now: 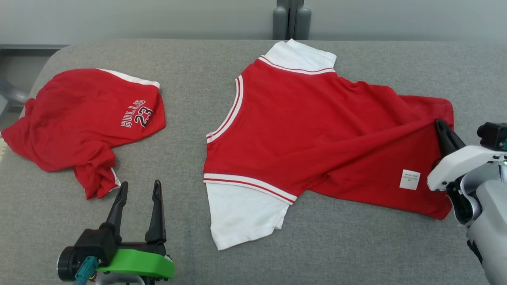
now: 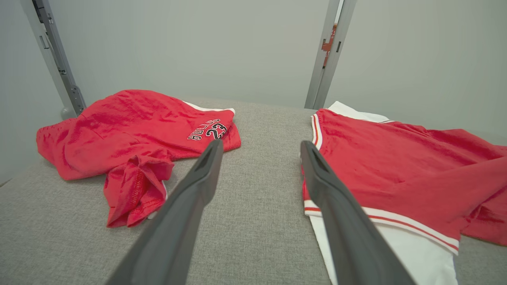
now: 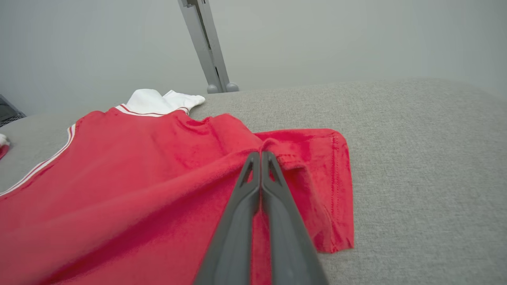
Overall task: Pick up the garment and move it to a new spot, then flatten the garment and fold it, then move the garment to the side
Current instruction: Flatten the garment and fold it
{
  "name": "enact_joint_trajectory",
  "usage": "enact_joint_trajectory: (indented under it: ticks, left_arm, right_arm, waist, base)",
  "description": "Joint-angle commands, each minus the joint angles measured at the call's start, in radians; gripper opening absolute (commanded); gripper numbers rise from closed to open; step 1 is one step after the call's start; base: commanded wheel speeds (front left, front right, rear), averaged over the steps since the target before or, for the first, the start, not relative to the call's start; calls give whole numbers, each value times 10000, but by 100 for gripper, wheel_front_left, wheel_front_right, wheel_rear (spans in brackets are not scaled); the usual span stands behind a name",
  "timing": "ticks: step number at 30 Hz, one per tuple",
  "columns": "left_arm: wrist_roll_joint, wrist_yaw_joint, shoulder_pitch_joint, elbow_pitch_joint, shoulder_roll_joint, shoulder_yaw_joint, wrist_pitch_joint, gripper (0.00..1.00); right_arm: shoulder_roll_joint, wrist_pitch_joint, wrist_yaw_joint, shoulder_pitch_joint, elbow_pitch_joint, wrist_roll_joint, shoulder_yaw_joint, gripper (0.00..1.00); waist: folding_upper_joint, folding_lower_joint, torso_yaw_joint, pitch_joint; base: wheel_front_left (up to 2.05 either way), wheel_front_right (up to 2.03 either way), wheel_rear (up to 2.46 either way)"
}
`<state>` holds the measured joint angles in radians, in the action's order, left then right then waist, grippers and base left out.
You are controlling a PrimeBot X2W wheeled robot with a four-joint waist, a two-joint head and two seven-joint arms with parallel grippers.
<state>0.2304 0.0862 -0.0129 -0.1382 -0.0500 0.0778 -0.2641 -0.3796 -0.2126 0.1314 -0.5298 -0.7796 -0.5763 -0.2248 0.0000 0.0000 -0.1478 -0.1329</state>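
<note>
Right wrist view: right gripper [image 3: 261, 153] clenched on the red garment [image 3: 158, 178]; left gripper [image 1: 140, 184] released, empty.

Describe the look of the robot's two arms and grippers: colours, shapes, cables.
The left gripper has two long, dark, tapering fingers on a black block, with a bright green curved cover beneath and a teal cable connector at its side. The right gripper has the same dark fingers, a glossy white shell, a black boxy module and a pale grey forearm.
</note>
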Motion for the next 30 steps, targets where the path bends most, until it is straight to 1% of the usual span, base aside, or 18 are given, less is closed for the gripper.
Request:
enact_joint_trajectory:
  ticks: [1,2,3,7,11,14,18,23,30]
  left_arm:
    - [31,-53,-183,-57,-13,60,-3,100]
    - [38,-66,-215,-73,-13,89,-3,100]
    - [45,-77,-239,-99,-13,122,-3,100]
    - [41,-118,-219,-153,-13,121,-3,100]
    - [32,-138,-93,-172,-14,39,-1,100]
    - [-2,-129,-5,-147,-14,-46,-3,100]
    - [-69,-101,88,-118,-16,-215,-3,100]
    - [-165,-48,259,-121,-17,-402,-1,100]
    - [-279,34,454,-116,-17,-644,-1,100]
  right_arm:
    - [64,-89,-15,-215,-300,-108,-68,30]
    - [89,-90,-15,-326,-496,-77,-167,61]
    - [130,-135,-15,-467,-680,-96,-272,100]
    - [218,-383,-15,-528,-902,-322,-498,100]
    - [131,-523,-15,-20,-463,-475,-698,100]
    - [-15,-528,-15,418,500,-400,-420,100]
    - [7,-525,-15,1530,1888,-61,123,100]
    - [168,-528,-15,2877,3366,456,800,100]
    - [589,-529,-15,4391,4937,1041,1425,100]
  waist:
    - [0,0,-139,-185]
    - [0,0,-149,-206]
    - [0,0,-151,-224]
    - [0,0,-18,-149]
    - [0,0,215,12]
    - [0,0,419,119]
    - [0,0,673,282]
    - [0,0,937,530]
    - [0,0,1125,882]
  base:
    - [0,0,0]
    - [0,0,0]
    - [0,0,0]
    - [0,0,0]
    - [0,0,0]
    - [0,0,0]
    - [0,0,0]
    - [0,0,0]
    - [0,0,0]
